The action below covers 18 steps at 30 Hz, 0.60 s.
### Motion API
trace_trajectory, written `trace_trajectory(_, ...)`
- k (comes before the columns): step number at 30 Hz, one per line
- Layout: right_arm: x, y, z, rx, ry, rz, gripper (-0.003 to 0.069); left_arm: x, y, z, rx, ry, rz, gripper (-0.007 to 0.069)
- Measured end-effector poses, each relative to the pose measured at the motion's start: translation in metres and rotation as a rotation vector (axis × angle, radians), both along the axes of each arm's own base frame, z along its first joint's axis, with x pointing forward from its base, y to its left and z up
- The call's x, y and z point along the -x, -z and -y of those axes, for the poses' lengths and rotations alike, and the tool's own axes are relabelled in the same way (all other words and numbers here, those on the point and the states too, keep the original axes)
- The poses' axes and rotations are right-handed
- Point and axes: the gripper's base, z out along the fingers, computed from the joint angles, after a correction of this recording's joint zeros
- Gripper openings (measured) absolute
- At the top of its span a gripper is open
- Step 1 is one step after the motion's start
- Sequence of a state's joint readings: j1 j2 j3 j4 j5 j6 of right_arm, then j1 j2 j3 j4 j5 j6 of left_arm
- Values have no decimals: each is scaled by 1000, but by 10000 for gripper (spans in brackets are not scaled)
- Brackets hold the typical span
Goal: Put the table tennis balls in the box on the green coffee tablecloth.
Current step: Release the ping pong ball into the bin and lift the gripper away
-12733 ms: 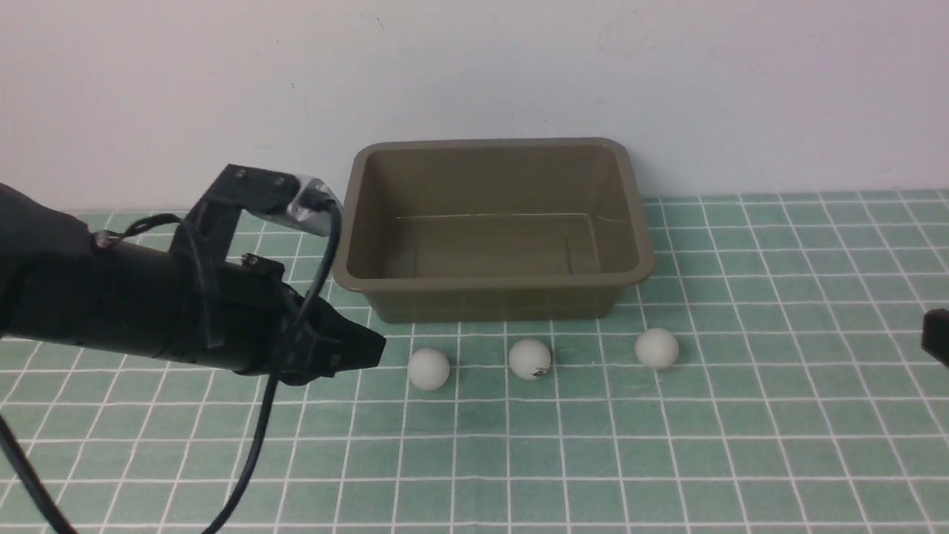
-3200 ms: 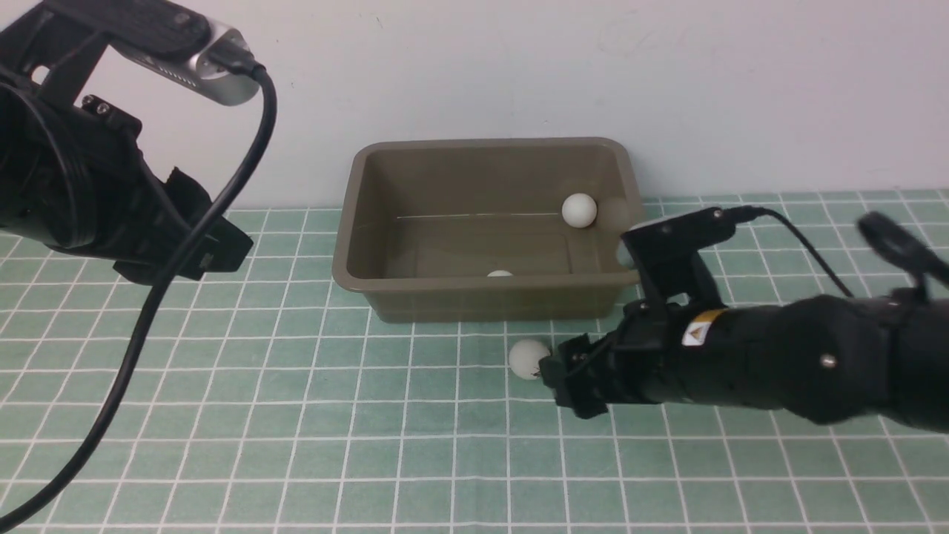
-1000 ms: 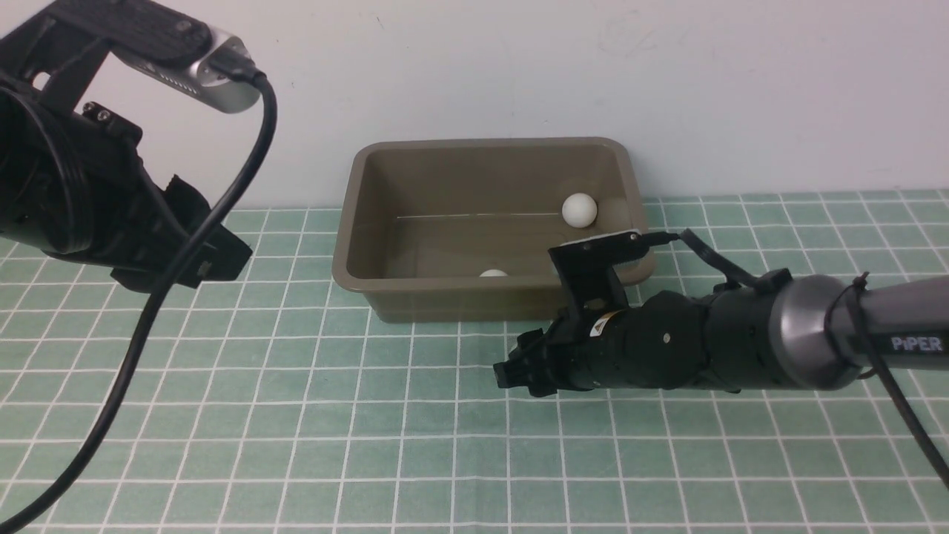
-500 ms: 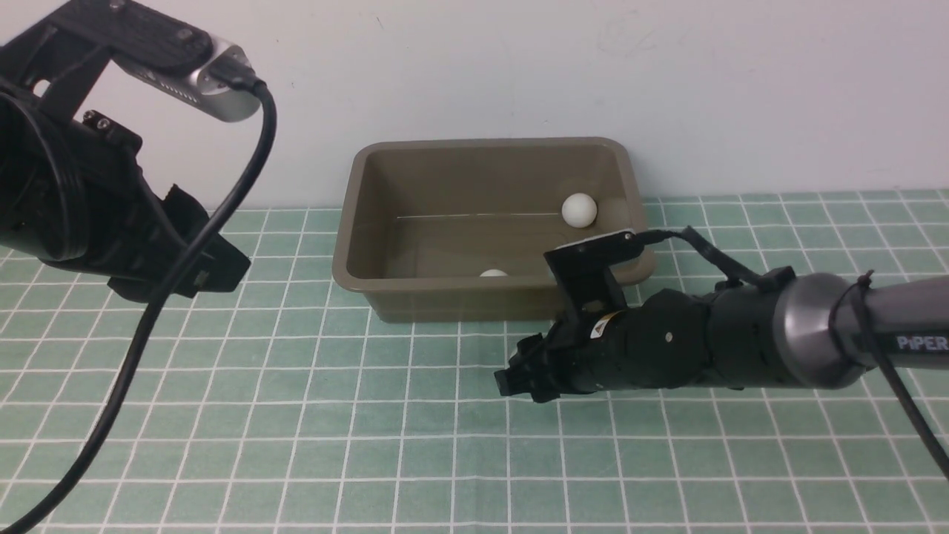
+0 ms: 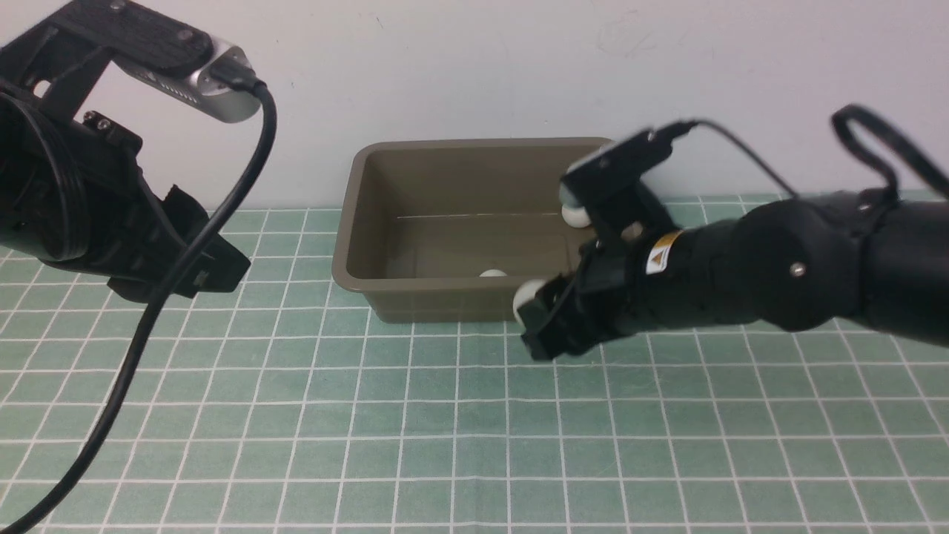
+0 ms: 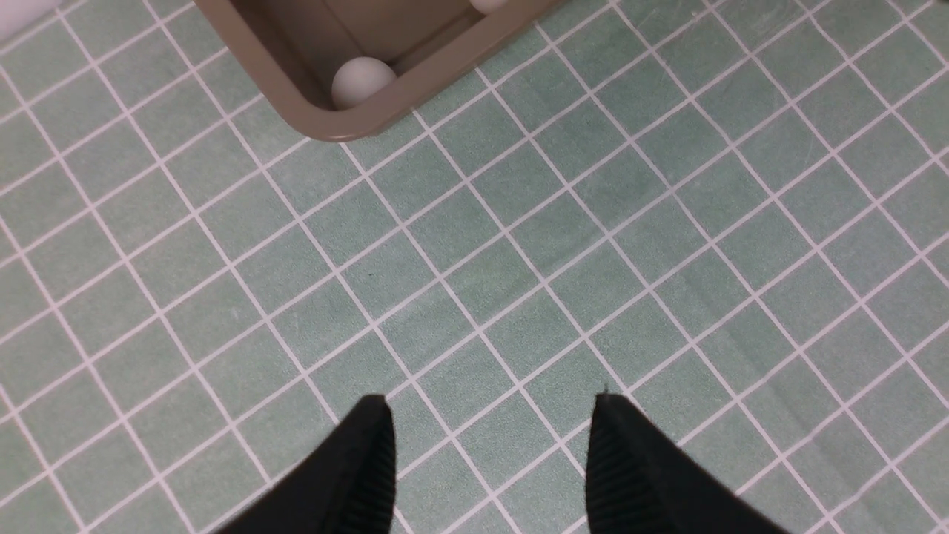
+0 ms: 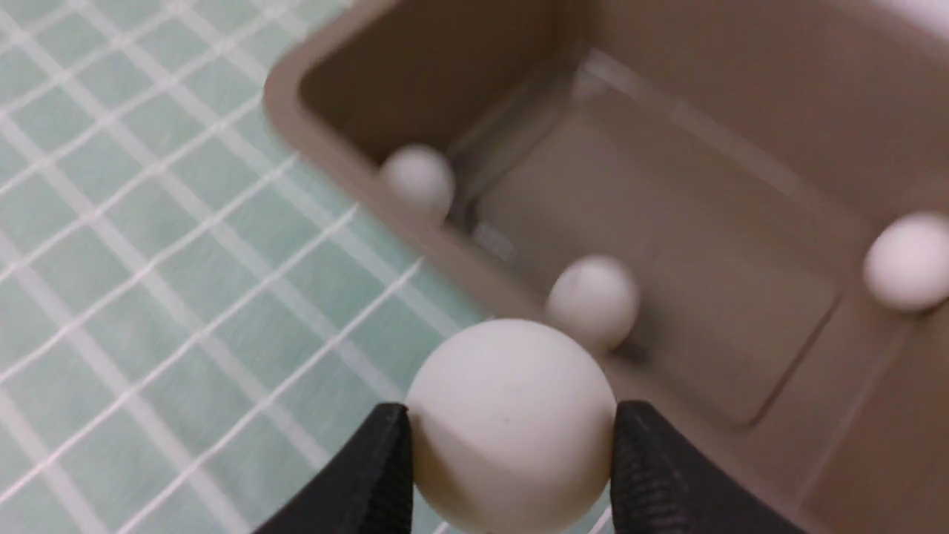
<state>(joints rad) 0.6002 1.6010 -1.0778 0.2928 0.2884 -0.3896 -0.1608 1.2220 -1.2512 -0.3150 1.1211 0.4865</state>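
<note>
My right gripper (image 5: 540, 320) is shut on one of the table tennis balls (image 5: 527, 297), a plain white one, and holds it in the air just in front of the box's near wall. The right wrist view shows this ball (image 7: 511, 386) pinched between both fingers (image 7: 371, 475). The olive-brown box (image 5: 385, 167) stands on the green coffee tablecloth (image 5: 445, 445) by the wall. Three white balls lie inside it (image 7: 419, 178) (image 7: 593, 300) (image 7: 908, 259). My left gripper (image 6: 489, 415) hangs open and empty above the cloth, left of the box (image 6: 311, 122).
A white wall (image 5: 474, 67) rises right behind the box. The left arm's black cable (image 5: 141, 341) loops down to the cloth at the front left. The right arm's body (image 5: 778, 267) reaches across the box's right end.
My right gripper has risen from the cloth with the ball and now hangs at the box's front wall. The left arm has moved up and away from the box.
</note>
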Motion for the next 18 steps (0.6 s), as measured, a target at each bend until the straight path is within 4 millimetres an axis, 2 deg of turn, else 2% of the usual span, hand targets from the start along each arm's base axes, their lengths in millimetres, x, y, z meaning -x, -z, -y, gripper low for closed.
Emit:
trace_trajectory(3,-11,1,3,-6,24,61,316,0,0,0,0,0,0,324)
trace_trajectory(11,-88,30,15,24,136,68,316,0,0,0,1,0,0,324)
trace_trajectory(14,-105,37,13,33,141,57,316,0,0,0,1,0,0,324)
trace_trajectory(18,-113,38,10,33,138,46,316,0,0,0,1,0,0,324)
